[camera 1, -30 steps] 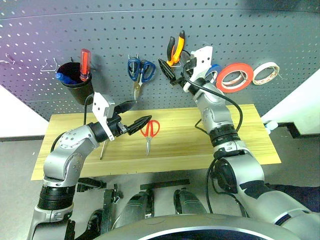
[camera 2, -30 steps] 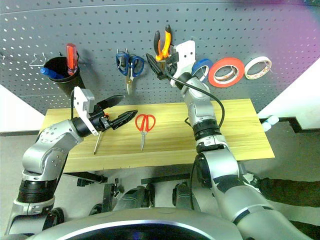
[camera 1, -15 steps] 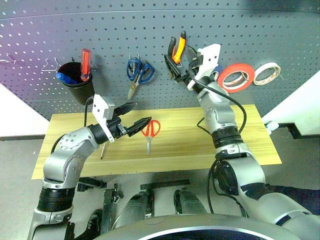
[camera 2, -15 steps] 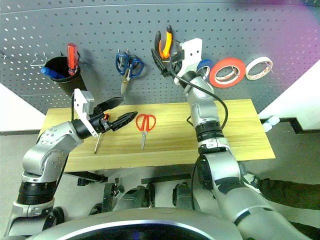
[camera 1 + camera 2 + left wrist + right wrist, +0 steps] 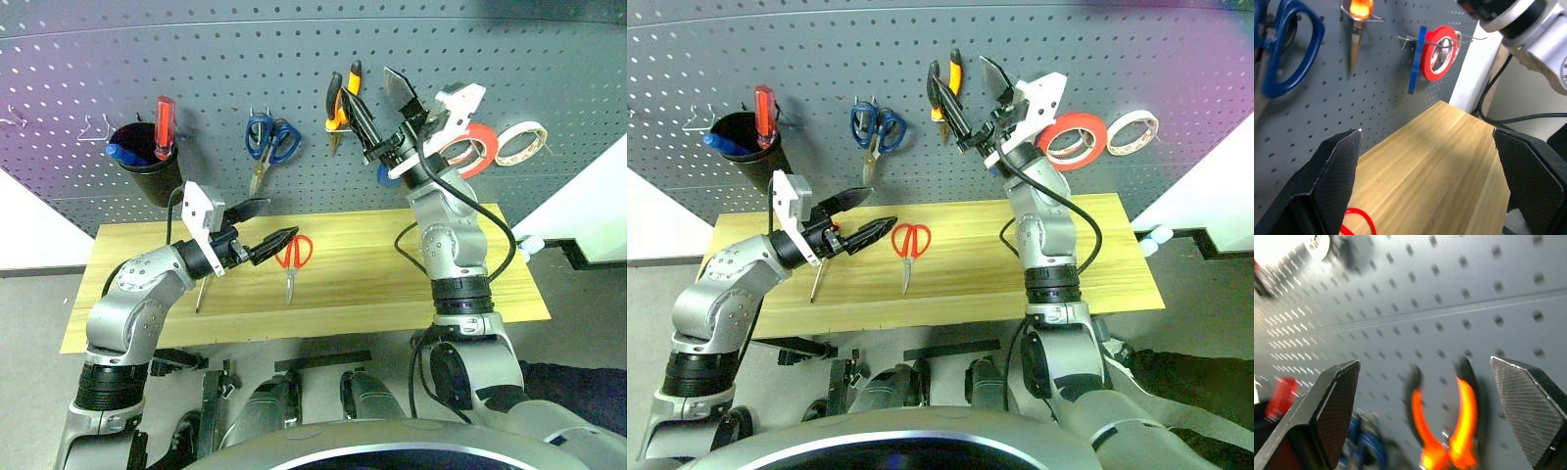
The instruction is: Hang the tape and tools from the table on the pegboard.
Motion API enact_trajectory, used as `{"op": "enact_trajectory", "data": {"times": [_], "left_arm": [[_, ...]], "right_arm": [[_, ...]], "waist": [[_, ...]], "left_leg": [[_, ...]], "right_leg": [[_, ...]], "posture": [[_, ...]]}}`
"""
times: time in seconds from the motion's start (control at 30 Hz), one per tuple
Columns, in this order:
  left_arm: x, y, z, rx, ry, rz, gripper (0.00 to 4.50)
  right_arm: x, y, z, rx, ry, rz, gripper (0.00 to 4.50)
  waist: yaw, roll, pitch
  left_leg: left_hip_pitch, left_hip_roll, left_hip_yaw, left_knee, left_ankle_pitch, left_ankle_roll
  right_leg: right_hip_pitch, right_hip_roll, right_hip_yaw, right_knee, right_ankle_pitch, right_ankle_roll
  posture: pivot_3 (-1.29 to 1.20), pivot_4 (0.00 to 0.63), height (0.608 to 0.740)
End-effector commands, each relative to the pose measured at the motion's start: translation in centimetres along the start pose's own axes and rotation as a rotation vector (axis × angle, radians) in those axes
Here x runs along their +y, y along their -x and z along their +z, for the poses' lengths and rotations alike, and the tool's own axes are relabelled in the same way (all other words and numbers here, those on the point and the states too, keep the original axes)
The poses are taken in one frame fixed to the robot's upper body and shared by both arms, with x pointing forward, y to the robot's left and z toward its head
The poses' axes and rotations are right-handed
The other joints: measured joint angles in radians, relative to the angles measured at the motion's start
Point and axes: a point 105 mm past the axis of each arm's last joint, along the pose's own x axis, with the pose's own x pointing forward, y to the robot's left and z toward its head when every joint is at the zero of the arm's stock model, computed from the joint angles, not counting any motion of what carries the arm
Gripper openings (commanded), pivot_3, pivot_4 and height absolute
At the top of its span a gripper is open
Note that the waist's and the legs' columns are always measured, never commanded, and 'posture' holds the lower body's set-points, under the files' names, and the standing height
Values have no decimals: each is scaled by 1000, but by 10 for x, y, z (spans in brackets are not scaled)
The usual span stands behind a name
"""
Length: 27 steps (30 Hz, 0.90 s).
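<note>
We found the left gripper (image 5: 272, 223) with jaws wide and empty, level above the bench (image 5: 392, 284). The scissors (image 5: 293, 258) lay just past its tips, blades toward the robot. The right gripper (image 5: 380, 111), equally wide and empty, stood at the pegboard (image 5: 216, 69) beside the hung pliers (image 5: 339, 98).
</note>
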Motion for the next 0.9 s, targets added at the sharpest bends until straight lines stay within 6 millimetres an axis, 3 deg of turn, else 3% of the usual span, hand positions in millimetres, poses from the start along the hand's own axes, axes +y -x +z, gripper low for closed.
{"op": "enact_trajectory", "data": {"times": [0.03,0.13,0.27,0.4,0.53,0.6,0.7,0.9], "left_arm": [[0,0,8,-21,-28,-9,4500],[1,0,7,-20,-27,-9,4500],[4,1,3,-10,-29,11,4500],[7,6,-6,11,-24,41,4500],[21,9,-21,61,-13,127,4500],[29,13,-39,134,-26,201,4500],[29,15,-60,190,11,256,4500],[31,13,-92,295,127,386,4500]], "right_arm": [[20,1,26,-84,-79,114,4473],[38,16,25,-26,-136,252,4473],[55,55,6,198,-91,425,4473],[33,98,-16,471,77,445,4473],[21,120,-14,605,96,490,4473],[19,133,-12,678,110,536,4473],[14,138,-2,708,126,551,4473],[14,129,18,657,53,550,4473]], "waist": [[1,0,0],[3,0,0],[7,0,0],[4,0,0],[0,0,0],[2,-1,0],[2,-1,0],[2,-3,2]], "left_leg": [[0,0,0,0,0,0],[0,0,0,0,0,1],[0,0,0,0,-2,3],[-1,1,0,0,-2,3],[-1,2,1,0,-2,3],[-1,4,1,1,-2,3],[-1,5,1,1,-3,5],[-2,5,2,2,-5,7]], "right_leg": [[0,0,0,0,0,0],[0,0,0,-1,0,0],[1,0,0,-3,0,0],[2,-1,0,-4,0,0],[1,-1,0,-5,0,0],[1,-1,-2,-5,0,-1],[2,-1,-2,-6,0,-1],[2,-1,-2,-8,0,-1]], "posture": [[-60,217,739],[-61,218,739],[-64,221,739],[-79,227,739],[-93,229,739],[-106,235,739],[-116,240,739],[-129,246,739]]}}
